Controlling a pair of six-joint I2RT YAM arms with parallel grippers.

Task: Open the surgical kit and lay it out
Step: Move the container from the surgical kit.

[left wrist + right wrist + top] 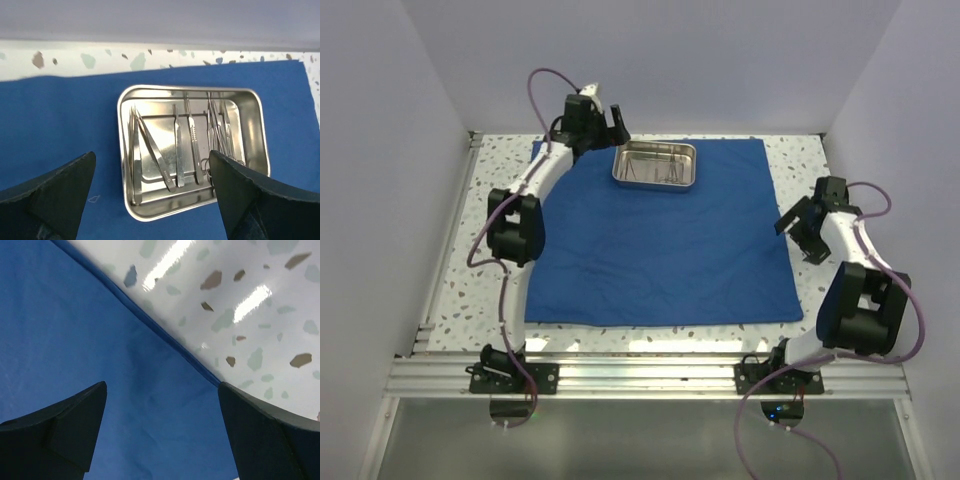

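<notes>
Blue cloth point(660, 250) lies unfolded, a flat square mid-table, so I read it as the field to lay tools on. One steel tray point(157, 112) sits on it at the far edge, a bit left of centre; I'd say that leaves the near cloth for the layout. Every instrument is inside the tray and none is on the cloth, so by my read the wrap is open and the layout isn't started. In the tray: what look like two tweezers point(155, 150) at left, two slim flat handles point(178, 150) mid, and a tangle point(220, 130) of scissor-like tools at right that I can't count. My left gripper point(151, 154) hangs just left of the tray, looking down on it, jaws spread wide and holding nothing; I'd guess it's placed for a pick. My right gripper point(162, 384) sits over the cloth's right edge where it meets the terrazzo table point(250, 315), jaws also spread, empty.
</notes>
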